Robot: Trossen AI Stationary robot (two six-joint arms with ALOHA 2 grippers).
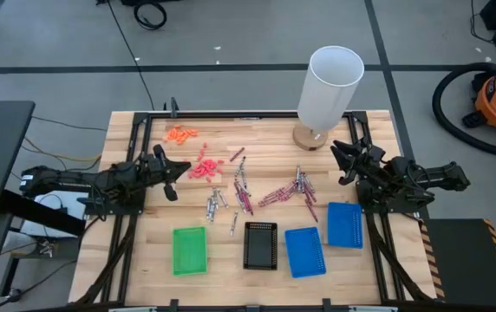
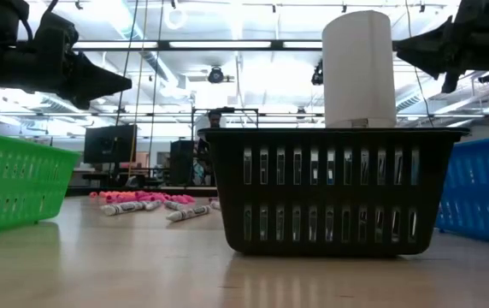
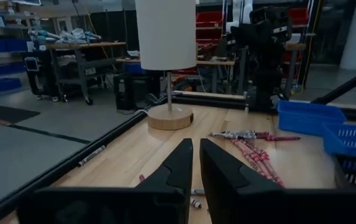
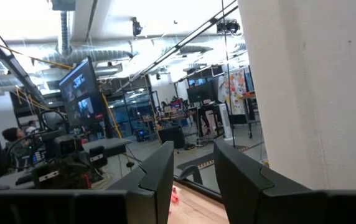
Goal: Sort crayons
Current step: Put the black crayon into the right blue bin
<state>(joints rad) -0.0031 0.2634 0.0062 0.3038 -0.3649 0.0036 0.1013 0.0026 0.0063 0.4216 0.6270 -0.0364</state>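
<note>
Crayons lie loose on the wooden table: an orange group point(image 1: 181, 133), a pinkish-red group point(image 1: 202, 167), silvery-grey ones point(image 1: 216, 202) and dark maroon ones point(image 1: 274, 195); some also show in the low view point(image 2: 142, 204) and the left wrist view point(image 3: 252, 149). My left gripper point(image 1: 179, 171) hovers above the table's left side, beside the pinkish-red group, shut and empty point(image 3: 195, 163). My right gripper point(image 1: 342, 161) hovers at the right side near the lamp, open and empty point(image 4: 193, 171).
Along the near edge stand a green tray point(image 1: 189, 250), a black tray point(image 1: 260, 245) and two blue trays point(image 1: 305, 252) point(image 1: 345, 224). A white lamp point(image 1: 329, 87) on a round wooden base stands at the far right.
</note>
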